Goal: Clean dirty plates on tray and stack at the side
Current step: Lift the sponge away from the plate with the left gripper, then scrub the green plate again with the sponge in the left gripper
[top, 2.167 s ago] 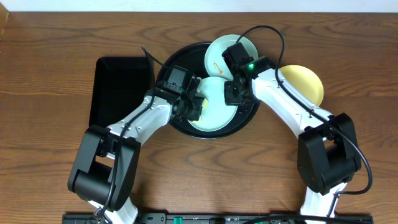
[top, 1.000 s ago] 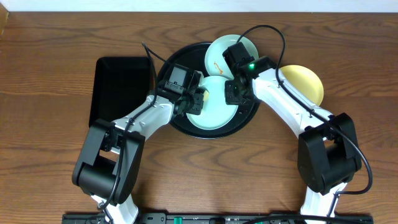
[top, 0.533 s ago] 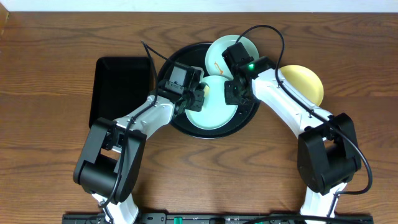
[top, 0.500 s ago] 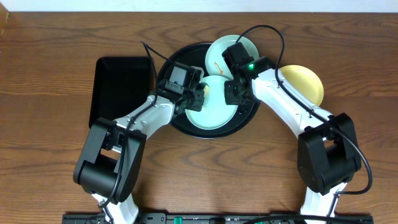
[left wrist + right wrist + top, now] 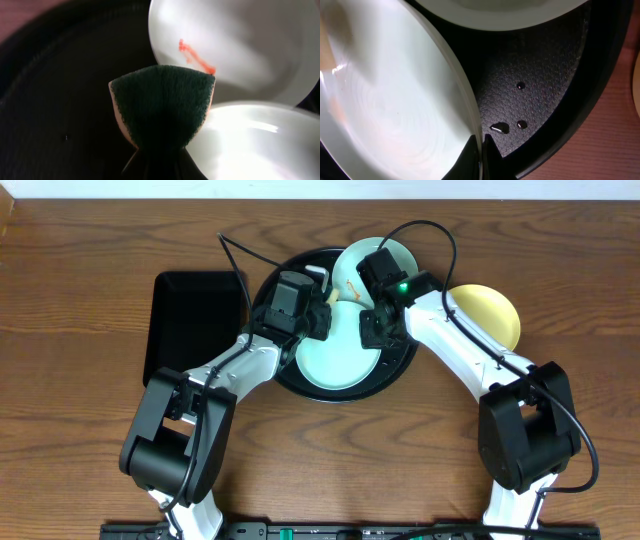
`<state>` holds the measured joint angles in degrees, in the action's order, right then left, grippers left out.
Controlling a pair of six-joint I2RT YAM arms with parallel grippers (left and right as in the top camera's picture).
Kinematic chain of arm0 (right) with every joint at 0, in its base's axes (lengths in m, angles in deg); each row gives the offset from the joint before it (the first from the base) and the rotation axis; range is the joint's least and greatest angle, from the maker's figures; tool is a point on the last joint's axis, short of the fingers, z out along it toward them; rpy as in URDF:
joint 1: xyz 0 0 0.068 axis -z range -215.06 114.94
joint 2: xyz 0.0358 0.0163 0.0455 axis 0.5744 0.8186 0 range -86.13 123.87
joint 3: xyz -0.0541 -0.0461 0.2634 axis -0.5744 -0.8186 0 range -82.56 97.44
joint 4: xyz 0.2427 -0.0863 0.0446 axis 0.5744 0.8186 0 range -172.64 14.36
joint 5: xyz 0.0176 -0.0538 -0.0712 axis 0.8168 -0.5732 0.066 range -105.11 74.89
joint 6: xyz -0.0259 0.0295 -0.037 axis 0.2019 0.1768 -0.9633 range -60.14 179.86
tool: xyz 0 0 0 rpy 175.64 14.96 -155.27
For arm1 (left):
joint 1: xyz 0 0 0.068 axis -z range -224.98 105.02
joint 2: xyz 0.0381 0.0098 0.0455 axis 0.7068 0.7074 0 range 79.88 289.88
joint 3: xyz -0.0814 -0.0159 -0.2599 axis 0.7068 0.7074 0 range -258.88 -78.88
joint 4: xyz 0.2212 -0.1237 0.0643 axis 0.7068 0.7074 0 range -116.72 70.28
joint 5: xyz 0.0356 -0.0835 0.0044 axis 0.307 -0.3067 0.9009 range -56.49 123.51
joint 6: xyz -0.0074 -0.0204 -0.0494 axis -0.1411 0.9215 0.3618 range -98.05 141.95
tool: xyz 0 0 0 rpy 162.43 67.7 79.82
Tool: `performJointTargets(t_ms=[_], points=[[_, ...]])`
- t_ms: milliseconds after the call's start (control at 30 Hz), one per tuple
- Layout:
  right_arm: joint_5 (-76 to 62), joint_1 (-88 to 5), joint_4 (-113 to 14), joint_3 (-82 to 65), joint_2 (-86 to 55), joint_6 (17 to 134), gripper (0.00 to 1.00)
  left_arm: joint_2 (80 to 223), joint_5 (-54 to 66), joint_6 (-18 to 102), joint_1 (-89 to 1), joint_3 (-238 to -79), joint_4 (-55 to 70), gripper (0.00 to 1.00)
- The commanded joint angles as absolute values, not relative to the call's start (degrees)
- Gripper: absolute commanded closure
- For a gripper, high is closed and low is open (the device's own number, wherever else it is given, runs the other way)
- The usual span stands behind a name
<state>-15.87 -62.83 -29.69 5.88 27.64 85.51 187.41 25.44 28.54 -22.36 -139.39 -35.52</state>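
at the left of the overhead frame sits a rectangular tray (image 5: 195, 325). the left gripper (image 5: 159, 162), mostly cut off at the bottom edge of its wrist view, pinches a sponge (image 5: 162, 102) over the round tray (image 5: 60, 110), beside the smudged plate (image 5: 235, 45). at centre the right gripper (image 5: 481, 152) clamps the rim of the lower plate (image 5: 390, 100), partly hidden under both arms overhead, and the yellow plate (image 5: 492, 312) lies at the right on the table (image 5: 80, 260).

Both arms reach in over the tray (image 5: 345, 394) from its near side, elbows spread outward to left and right. The left gripper (image 5: 320, 300) is over the tray's far-left part, its jaws clamped on a sponge (image 5: 162, 102). The right gripper (image 5: 372, 330) is over the tray's right half, wrist angled down, its fingertips pinched on the rim of a mint plate (image 5: 395, 100).
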Motion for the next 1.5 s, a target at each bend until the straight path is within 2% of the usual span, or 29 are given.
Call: performJointTargets(t_ms=[0,267,500,667,800,967,1100,1467], points=[[-15.0,-63.6,-29.5,5.8,27.7,84.4,0.99,185.1,27.3,28.9,-22.6,-139.1,-37.3,0.92],[-15.1,-63.6,-30.7,5.8,27.7,84.4,0.99,168.0,34.3,29.0,-23.9,-139.1,-33.3,0.92],[-16.7,-63.6,-32.2,5.8,27.7,84.3,0.99,150.5,34.2,31.1,-33.3,-139.1,-15.7,0.92],[-17.0,-63.8,-35.8,5.8,27.7,81.6,0.99,145.1,33.5,33.9,-41.8,-139.1,-0.4,0.92],[-19.3,-64.6,-36.8,5.9,27.7,81.4,0.99,146.0,24.9,33.8,-44.4,-139.1,7.6,0.93],[-19.6,-65.8,-36.0,5.9,27.7,81.5,0.99,152.0,7.0,32.7,-43.5,-139.1,6.8,0.92],[-19.6,-66.7,-36.0,5.9,27.7,81.4,0.99,159.7,4.3,31.7,-40.2,-139.1,1.8,0.92],[-22.5,-66.2,-35.1,5.9,27.7,81.7,0.99,178.2,-10.1,32.4,-36.7,-139.1,1.8,0.92]])
